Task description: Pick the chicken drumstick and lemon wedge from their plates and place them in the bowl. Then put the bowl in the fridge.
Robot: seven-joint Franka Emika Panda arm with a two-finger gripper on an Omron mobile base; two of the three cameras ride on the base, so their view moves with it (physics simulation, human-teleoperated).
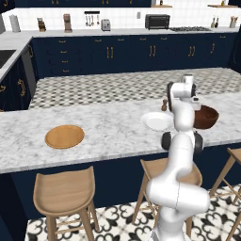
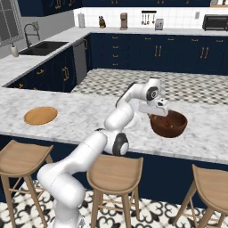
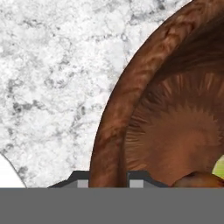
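Observation:
The dark reddish-brown wooden bowl (image 3: 144, 109) stands on the marble counter, right of the arm (image 1: 207, 117) (image 2: 168, 124). My gripper (image 3: 109, 183) is shut on the bowl's left rim, one fingertip outside the wall and one inside. From the base views the gripper (image 2: 156, 112) hangs over the bowl's left edge. Inside the bowl lie the chicken drumstick (image 3: 197, 179) and, beside it, the yellow-green lemon wedge (image 3: 219, 168). The white plate (image 1: 156, 121) sits just left of the bowl, and its edge shows in the hand view (image 3: 6, 173). The tan wooden plate (image 1: 64, 136) (image 2: 40, 115) lies far to the left. The fridge is out of view.
A small brown grinder (image 1: 164, 104) stands behind the white plate. Wooden stools (image 1: 63, 190) (image 2: 115, 173) line the counter's near side. Navy cabinets and a back counter with appliances lie across the tiled floor, and a sink (image 2: 42, 46) is at the far left.

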